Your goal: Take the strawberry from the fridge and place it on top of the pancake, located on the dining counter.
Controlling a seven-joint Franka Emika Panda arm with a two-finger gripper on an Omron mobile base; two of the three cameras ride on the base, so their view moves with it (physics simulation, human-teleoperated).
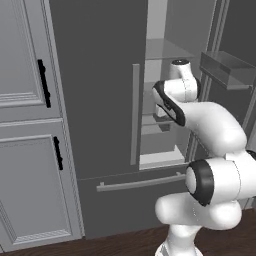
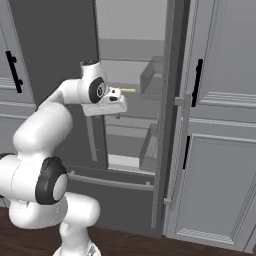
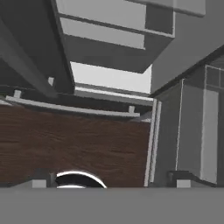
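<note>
Dark wood flooring (image 1: 115, 245) runs under a tall dark-grey fridge (image 1: 100, 100) flanked by light-grey panelled cabinets (image 1: 25, 125) with black handles (image 1: 44, 82). One fridge door (image 2: 172, 125) stands swung open, its edge and long bar handle facing the right base view, and the pale interior with glass shelves (image 2: 125, 130) lies exposed; the other door remains closed, with a lower drawer (image 1: 135, 200) and its horizontal bar beneath.

From its base the white arm bends up through a thick elbow, then reaches forward so that the wrist and hand sit in the fridge opening at about mid-shelf height. The gripper (image 3: 109, 181) is tilted downward: the hand view looks along it past the shelf fronts to the drawer top and the wood floor below. Its two dark finger tips (image 3: 38, 183) stand far apart at the bottom corners of that view, spread wide with nothing between them.

Just past the hand in the right base view, a small pale-yellow stick-shaped item (image 2: 127, 90) lies on a shelf at hand level. The strawberry cannot be made out in any view; if it sits on a shelf, it may be hidden behind the hand or too small to tell against the grey interior. A door bin (image 1: 227, 70) hangs on the open door's inner side. No brand marks, labels or writing can be read on the fridge, cabinets or arm.
</note>
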